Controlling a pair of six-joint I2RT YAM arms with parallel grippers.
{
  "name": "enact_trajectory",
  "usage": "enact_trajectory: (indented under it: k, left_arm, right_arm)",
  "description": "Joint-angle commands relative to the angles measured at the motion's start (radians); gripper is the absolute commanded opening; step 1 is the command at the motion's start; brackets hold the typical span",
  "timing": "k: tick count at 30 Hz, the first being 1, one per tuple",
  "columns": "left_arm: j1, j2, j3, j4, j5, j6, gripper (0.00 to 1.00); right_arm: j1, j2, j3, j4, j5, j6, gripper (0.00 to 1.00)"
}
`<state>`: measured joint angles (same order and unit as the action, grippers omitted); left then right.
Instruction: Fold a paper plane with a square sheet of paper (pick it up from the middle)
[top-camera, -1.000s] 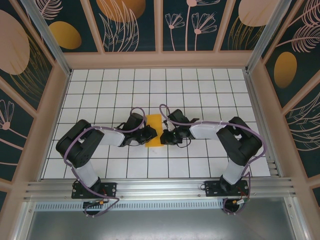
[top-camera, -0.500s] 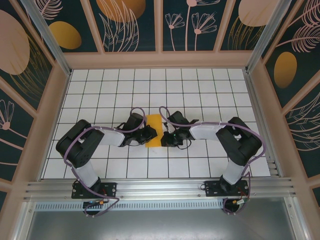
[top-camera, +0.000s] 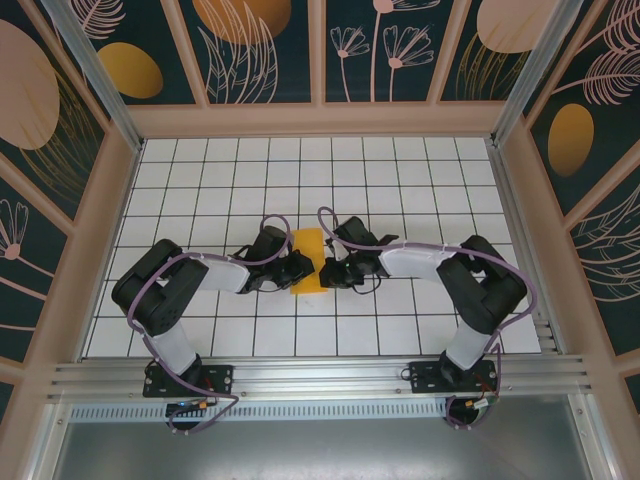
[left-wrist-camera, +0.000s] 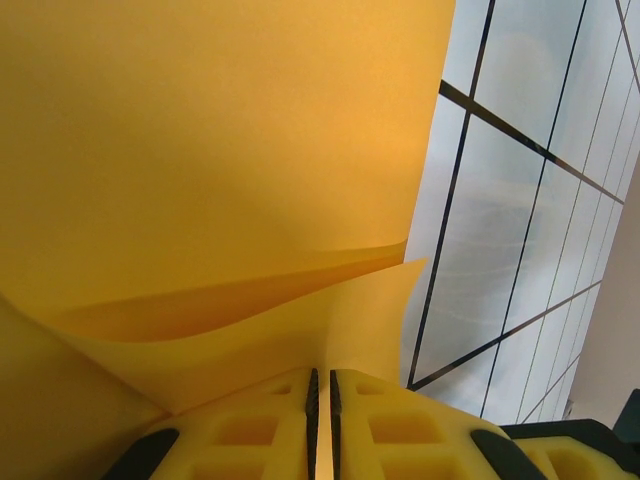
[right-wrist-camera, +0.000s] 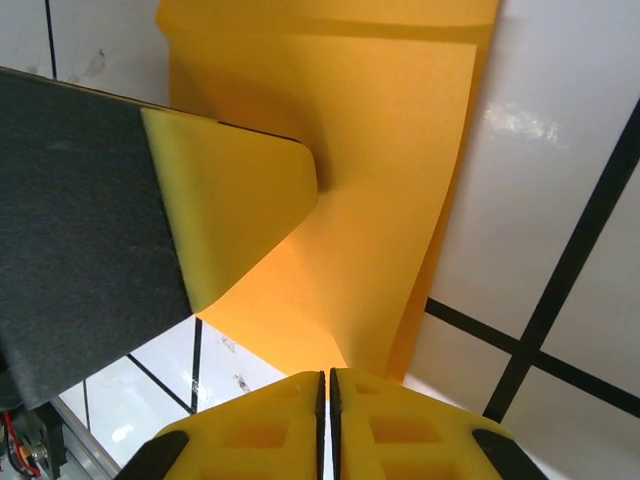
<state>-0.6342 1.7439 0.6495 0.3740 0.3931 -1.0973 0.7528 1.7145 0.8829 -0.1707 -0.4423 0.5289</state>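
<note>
From above, the paper (top-camera: 308, 258) is a narrow orange-yellow strip near the middle of the table (top-camera: 400, 180), its long axis running 12 to 6 o'clock. The left end effector (top-camera: 293, 268) meets its lower part from 9 o'clock and the right end effector (top-camera: 331, 272) meets it from 3 o'clock. Both black heads cover the contact, so this view does not tell how the fingers stand.

The left wrist camera shows it for that arm. Its two yellow pads (left-wrist-camera: 250, 430) are pressed together at 6 o'clock with just a thin dark seam between them. The paper (left-wrist-camera: 220, 150) rises out of that seam, so this end effector is clamped on the paper. Here the sheet shows as two layers, one spreading toward 12 o'clock and one curling away beneath it, with a shadowed gap between them. The top view flattens that gap out. White gridded table (left-wrist-camera: 520, 200) lies at 3 o'clock.

In the right wrist camera that arm's own pads (right-wrist-camera: 400, 440) are likewise pressed together at 6 o'clock. The lower edge of the paper (right-wrist-camera: 380, 150) runs down into them, so this end effector is clamped on the paper too. The sheet stretches up to 12 o'clock, with a straight fold edge across its top. From 9 o'clock a finger (right-wrist-camera: 230, 200) of the left arm, a yellow pad on black backing, overlaps the sheet with its rounded tip near the sheet's middle. Table tiles (right-wrist-camera: 570, 180) show at 3 o'clock.
</note>
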Motion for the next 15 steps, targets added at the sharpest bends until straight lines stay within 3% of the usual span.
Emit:
enact_trajectory:
  k: [1,15]
  left_arm:
    - [-0.003,0.015,-0.014,-0.095,-0.051,-0.003,0.15]
    - [0.011,-0.012,0.058,-0.168,-0.088,0.116,0.18]
  right_arm:
    - [0.005,0.039,0.021,0.011,-0.006,-0.005,0.14]
    - [0.005,0.098,-0.034,-0.098,0.109,-0.013,0.14]
